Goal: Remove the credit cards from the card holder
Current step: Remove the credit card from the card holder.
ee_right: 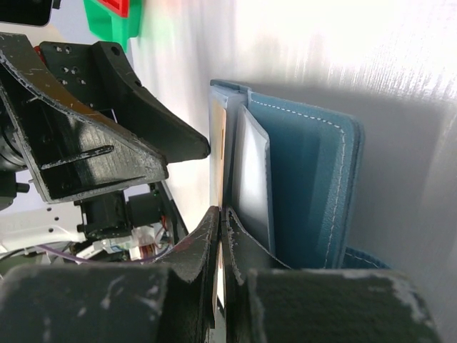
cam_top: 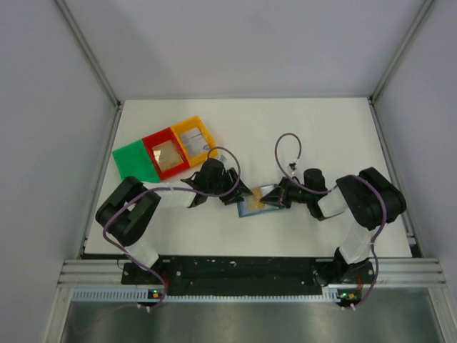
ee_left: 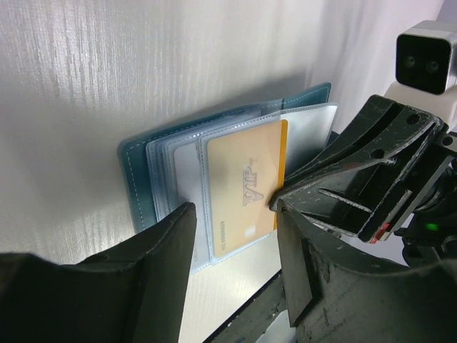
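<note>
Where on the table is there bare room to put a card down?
Bare table lies far right, beyond the right gripper, and near, between card holder and base rail. Crowded: the centre, where the left gripper meets it.

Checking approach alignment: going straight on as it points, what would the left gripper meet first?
Probably the orange card in the card holder, straight ahead of the open left gripper; depth is unclear.
</note>
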Action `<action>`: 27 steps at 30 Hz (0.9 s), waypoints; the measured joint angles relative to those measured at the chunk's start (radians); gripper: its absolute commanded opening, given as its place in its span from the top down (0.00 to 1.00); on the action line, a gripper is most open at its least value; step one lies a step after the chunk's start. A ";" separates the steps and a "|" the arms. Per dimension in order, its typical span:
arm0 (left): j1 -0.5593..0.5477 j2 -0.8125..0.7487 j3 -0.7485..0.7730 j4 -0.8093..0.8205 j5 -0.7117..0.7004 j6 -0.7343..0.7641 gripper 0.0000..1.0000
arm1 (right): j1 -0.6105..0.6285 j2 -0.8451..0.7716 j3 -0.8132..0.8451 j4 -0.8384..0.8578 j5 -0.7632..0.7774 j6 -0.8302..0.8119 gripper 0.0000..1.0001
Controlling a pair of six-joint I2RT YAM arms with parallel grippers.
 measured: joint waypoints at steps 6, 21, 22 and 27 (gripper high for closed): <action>0.003 0.006 0.002 0.006 0.013 -0.010 0.43 | -0.001 0.016 0.000 0.021 -0.003 0.017 1.00; 0.003 0.046 0.013 0.071 0.077 -0.040 0.41 | -0.007 0.025 0.003 -0.040 0.005 -0.014 1.00; 0.003 0.048 0.013 0.074 0.081 -0.041 0.41 | -0.007 0.025 0.003 -0.047 0.006 -0.019 1.00; 0.002 0.046 0.016 0.065 0.077 -0.038 0.35 | -0.007 0.025 0.014 -0.079 0.006 -0.046 1.00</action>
